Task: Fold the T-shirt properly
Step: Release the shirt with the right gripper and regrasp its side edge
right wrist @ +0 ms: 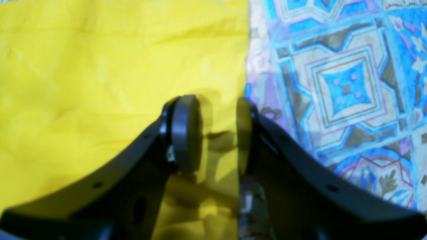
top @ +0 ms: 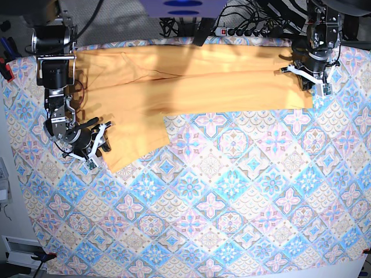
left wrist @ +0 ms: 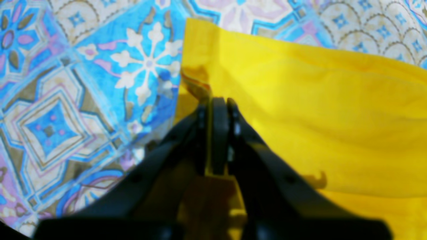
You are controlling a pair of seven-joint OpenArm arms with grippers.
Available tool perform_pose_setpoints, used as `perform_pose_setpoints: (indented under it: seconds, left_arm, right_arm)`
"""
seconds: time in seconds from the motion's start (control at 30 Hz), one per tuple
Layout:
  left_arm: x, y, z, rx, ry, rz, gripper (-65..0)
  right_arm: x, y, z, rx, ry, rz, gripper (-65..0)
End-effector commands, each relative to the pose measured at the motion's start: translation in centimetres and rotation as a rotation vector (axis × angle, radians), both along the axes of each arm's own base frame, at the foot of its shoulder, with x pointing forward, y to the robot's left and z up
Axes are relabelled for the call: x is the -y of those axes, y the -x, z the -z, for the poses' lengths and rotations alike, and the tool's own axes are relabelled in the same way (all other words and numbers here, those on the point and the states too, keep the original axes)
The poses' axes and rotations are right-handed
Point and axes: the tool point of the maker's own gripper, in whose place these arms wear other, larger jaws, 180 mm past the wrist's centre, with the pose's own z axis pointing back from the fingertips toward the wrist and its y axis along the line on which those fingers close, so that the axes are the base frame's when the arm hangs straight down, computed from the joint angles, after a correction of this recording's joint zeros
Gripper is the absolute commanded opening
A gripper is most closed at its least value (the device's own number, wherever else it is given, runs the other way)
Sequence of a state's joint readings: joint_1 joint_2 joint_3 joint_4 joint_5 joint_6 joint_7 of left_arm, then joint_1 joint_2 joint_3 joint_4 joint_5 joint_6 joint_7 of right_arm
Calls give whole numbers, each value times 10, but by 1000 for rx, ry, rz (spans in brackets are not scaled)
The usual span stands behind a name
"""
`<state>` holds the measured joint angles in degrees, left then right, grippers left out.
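The yellow-orange T-shirt [top: 185, 87] lies flat as a long band across the far side of the table, with one flap hanging toward the front left. My left gripper [top: 316, 83] is at the band's right end. In the left wrist view the left gripper [left wrist: 217, 101] has its jaws almost together, pinching a wrinkled corner of the T-shirt [left wrist: 317, 116]. My right gripper [top: 97, 149] is low at the flap's left edge. In the right wrist view the right gripper [right wrist: 218, 133] is open and straddles the T-shirt [right wrist: 100, 83] edge, holding nothing.
The blue-pink patterned tablecloth [top: 232, 202] covers the whole table. Cables and a power strip [top: 232, 26] run along the back edge. A red clamp [top: 6, 72] sits at the far left edge.
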<state>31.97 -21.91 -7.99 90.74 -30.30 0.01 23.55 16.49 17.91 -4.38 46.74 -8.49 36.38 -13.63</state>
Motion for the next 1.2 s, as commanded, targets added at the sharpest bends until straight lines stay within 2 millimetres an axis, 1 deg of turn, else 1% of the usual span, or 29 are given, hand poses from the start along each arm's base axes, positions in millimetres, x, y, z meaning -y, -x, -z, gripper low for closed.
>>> perform_pose_setpoints:
  seconds: [0.0, 0.07, 0.27, 0.43, 0.5, 0.53, 0.63, 0.8, 0.9, 0.97, 1.03, 1.17]
  left_arm:
    - [-3, -4, -8, 27, -14, 9, -558]
    - [-3, 1, -6, 17, -15, 8, -515]
    - [-2, 2, -6, 13, -13, 14, -435]
    - [-2, 4, -5, 8, -10, 14, -318]
    - [1, 1, -12, 26, -11, 26, -268]
    - [4, -2, -15, 38, -7, 30, -245]
    - [7, -7, -22, 57, -8, 40, -195]
    - [8, -8, -22, 61, -4, 39, -182]
    - [8, -8, -22, 61, -2, 38, -182]
    - [7, -8, -22, 62, -3, 37, -182]
    - [7, -8, -23, 62, -4, 36, -182]
    - [6, -9, -23, 64, -5, 35, -182]
  right_arm:
    - [7, -14, -14, 46, -1, 14, -454]
    - [7, -14, -14, 46, -1, 14, -454]
    - [7, -15, -16, 53, 0, 15, -454]
    - [7, -16, -17, 57, 0, 14, -454]
    - [6, -18, -19, 68, -5, 13, -454]
    - [6, -23, -23, 82, -8, 12, -454]
    - [5, -26, -27, 91, -9, 12, -454]
    - [5, -31, -29, 92, -7, 11, -453]
    - [8, -23, -15, 46, -9, 22, -453]
    - [10, -14, -3, 6, -13, 34, -453]
    - [5, -7, 3, -16, -4, 7, -453]
    - [-5, 0, 11, -39, 15, -46, -456]
